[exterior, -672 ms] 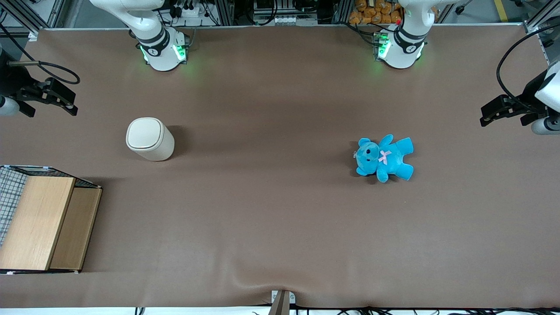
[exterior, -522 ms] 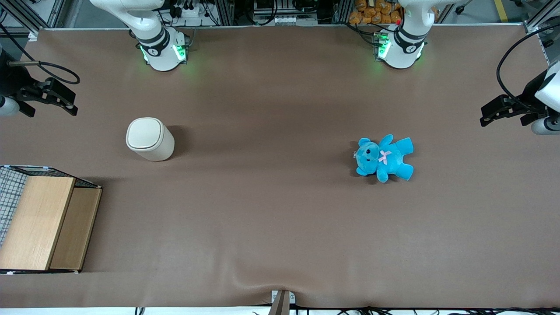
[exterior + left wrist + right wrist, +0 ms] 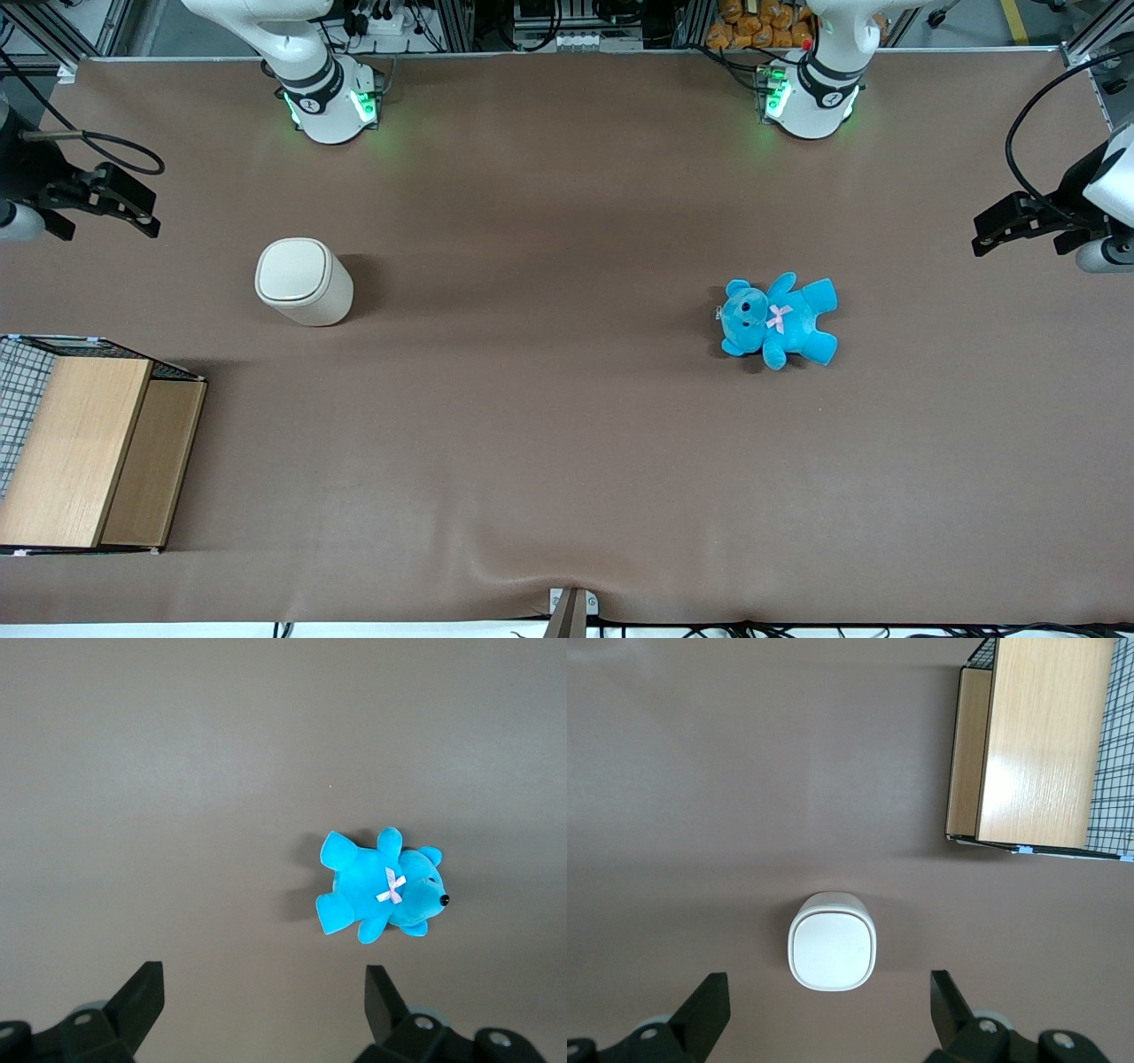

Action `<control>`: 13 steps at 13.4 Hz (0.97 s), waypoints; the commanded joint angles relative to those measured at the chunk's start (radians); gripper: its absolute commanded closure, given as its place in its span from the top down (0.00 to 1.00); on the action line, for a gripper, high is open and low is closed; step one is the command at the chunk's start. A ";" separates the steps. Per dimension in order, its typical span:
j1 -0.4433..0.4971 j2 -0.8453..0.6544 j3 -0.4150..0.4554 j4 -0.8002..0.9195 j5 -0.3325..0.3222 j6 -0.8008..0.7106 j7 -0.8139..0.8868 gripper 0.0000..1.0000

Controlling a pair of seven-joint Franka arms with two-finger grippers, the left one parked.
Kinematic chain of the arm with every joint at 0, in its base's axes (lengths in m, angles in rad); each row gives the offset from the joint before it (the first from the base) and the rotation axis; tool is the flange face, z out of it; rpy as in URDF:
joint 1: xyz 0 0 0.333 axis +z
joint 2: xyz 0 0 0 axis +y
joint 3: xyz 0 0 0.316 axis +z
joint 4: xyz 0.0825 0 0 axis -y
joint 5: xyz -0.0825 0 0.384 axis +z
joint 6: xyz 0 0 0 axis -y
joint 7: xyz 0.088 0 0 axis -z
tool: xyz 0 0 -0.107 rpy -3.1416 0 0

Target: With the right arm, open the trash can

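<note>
The cream-white trash can stands upright on the brown table with its flat lid shut. It also shows in the right wrist view, seen from above. My right gripper hangs in the air off toward the working arm's end of the table from the can, a little farther from the front camera, and touches nothing. In the right wrist view the gripper is open and empty, with its two black fingers spread wide, wider than the can.
A wire-mesh box with a wooden top stands at the working arm's end, nearer the front camera than the can; it also shows in the right wrist view. A blue teddy bear lies toward the parked arm's end.
My right gripper has shifted very slightly and its cable has moved with it. The trash can, the box and the bear have not moved.
</note>
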 commanded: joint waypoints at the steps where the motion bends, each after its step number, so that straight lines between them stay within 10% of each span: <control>1: 0.005 0.014 0.001 -0.001 -0.007 -0.005 0.011 1.00; 13: 0.003 0.063 0.002 -0.177 0.065 0.114 0.013 1.00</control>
